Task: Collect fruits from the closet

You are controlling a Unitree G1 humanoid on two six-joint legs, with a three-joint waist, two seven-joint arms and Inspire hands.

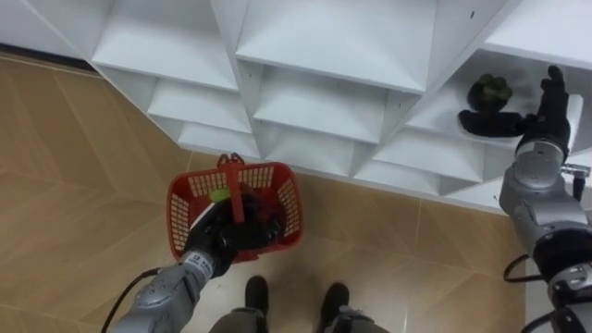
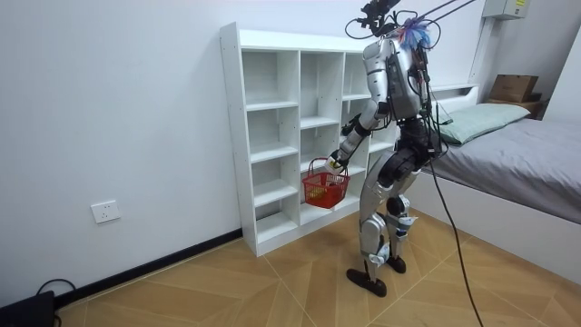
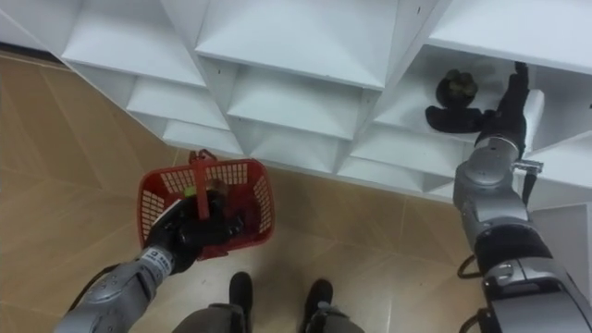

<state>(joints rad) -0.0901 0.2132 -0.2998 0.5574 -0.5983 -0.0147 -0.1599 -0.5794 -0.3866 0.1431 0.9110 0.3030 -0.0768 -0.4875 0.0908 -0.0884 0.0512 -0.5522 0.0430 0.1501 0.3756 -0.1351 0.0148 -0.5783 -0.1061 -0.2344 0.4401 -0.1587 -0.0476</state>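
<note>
Our right hand (image 1: 544, 109) is up inside a compartment of the white closet (image 1: 324, 55), spread wide: the fingers (image 1: 555, 85) stand straight, pointing deeper into the compartment, and the thumb (image 1: 486, 120) sticks out sideways to the hand's left. It grips nothing. A dark fruit (image 1: 490, 91) sits in the crook of that hand, just above the thumb and just left of the fingers; we cannot tell whether the thumb touches it. The fruit is roundish and knobbly, so we see no clear long axis or direction to it.

Our left hand (image 1: 225, 237) is low, with the fingers curled tightly round the handle (image 1: 239, 196) of a red basket (image 1: 289, 202), which hangs from the hand above the wooden floor (image 1: 74, 139). The basket's long side runs across, left to right of the hand, and the handle spans the short way. Inside, just beyond the knuckles, lies a small yellow-green piece (image 1: 218, 195).

In the room view we stand upright, close to the closet, the basket beside its lower shelves.
</note>
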